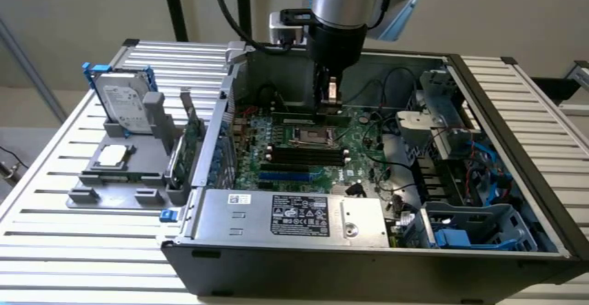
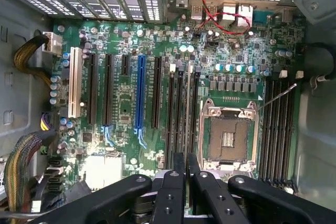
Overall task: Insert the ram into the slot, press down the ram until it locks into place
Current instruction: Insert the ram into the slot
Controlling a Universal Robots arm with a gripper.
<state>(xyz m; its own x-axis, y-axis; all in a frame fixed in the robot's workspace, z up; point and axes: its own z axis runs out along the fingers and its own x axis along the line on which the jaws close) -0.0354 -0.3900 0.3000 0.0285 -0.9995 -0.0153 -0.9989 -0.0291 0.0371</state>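
Note:
My gripper (image 1: 330,106) reaches down into the open computer case and is shut on the ram (image 1: 308,120), a thin green stick held level just above the motherboard (image 1: 359,170). In the exterior view the ram hangs over the far side of the CPU socket (image 1: 308,138), with the black memory slots (image 1: 304,154) lying parallel to it on the near side. In the wrist view the black fingers (image 2: 178,174) stand close together, in line with a group of long black slots (image 2: 180,114) running away from them. A second group of slots (image 2: 278,124) lies beyond the CPU socket (image 2: 228,137).
A blue slot (image 2: 140,95) and black expansion slots sit beside the memory slots. Red wires (image 2: 218,17) cross the board's edge. The power supply (image 1: 285,215) fills the case front and a drive cage (image 1: 456,146) the exterior view's right. Outside, a hard drive (image 1: 129,105) and a green card (image 1: 192,143) stand on a grey holder.

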